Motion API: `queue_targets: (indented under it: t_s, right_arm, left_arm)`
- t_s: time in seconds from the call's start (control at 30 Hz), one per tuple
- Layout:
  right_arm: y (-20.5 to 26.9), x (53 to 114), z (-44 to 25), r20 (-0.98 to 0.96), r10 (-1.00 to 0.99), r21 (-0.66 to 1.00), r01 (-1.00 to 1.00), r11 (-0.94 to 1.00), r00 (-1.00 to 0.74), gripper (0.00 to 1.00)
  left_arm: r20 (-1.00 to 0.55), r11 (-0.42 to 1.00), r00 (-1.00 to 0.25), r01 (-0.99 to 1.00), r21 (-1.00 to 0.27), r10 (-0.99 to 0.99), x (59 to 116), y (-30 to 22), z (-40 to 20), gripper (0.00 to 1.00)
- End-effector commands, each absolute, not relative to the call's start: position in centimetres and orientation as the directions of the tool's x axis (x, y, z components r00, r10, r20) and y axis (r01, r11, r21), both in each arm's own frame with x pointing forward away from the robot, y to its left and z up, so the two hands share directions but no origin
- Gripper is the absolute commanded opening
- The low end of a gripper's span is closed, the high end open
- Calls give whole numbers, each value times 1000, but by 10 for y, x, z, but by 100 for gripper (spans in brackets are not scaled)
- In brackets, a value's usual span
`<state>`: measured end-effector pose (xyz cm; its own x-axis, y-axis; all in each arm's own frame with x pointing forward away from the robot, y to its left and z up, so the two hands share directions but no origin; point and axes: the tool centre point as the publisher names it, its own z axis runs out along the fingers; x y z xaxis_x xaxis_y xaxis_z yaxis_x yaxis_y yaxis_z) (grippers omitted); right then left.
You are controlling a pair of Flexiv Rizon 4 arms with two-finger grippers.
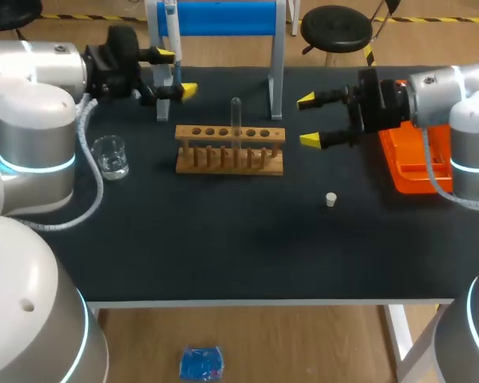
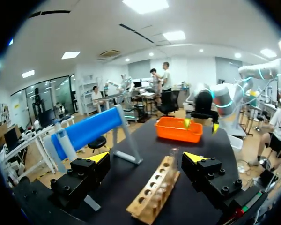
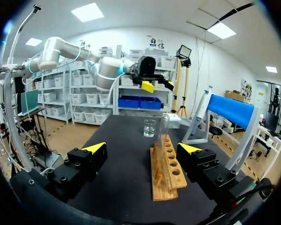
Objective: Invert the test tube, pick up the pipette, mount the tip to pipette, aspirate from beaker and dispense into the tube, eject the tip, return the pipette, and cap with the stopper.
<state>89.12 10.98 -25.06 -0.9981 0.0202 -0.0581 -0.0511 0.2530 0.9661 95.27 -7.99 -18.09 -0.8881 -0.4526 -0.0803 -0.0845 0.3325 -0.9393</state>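
Table with dark top point(image 1: 223, 239) noted. Left claw point(image 1: 177, 73) was seen at the back left of the table, its fingers spread apart and closed on nothing, close beside the left leg of a blue-barred stand point(image 1: 223, 17). The pipette point(image 1: 169, 32) was hung on that stand, just by the left claw; contact between them could not be made out. Right claw point(image 1: 307, 120) was held at the right end of the wooden rack point(image 1: 229, 148), its fingers likewise spread wide with nothing gripped, pointed along the rack's length. The test tube point(image 1: 236, 120) was found upright in one of the rack's middle holes, its top well above the rack; which end was uppermost could not be told. A glass beaker point(image 1: 110, 155) was set on the table left of the rack, apart from it. The small white stopper point(image 1: 330, 199) was seen alone on the table, nearer the front and to the right of the rack. An orange tray point(image 1: 411, 163) was placed at the right edge, partly under the right arm.
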Motion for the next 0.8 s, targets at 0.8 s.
queue_targets:
  t_s: [0.8]
  right_arm:
    - [110, 891, -251, -59, 22, 966, -52, 253, -998, 100]
  left_arm:
    - [-130, 374, -895, -44, -927, -427, 926, -85, -208, 100]
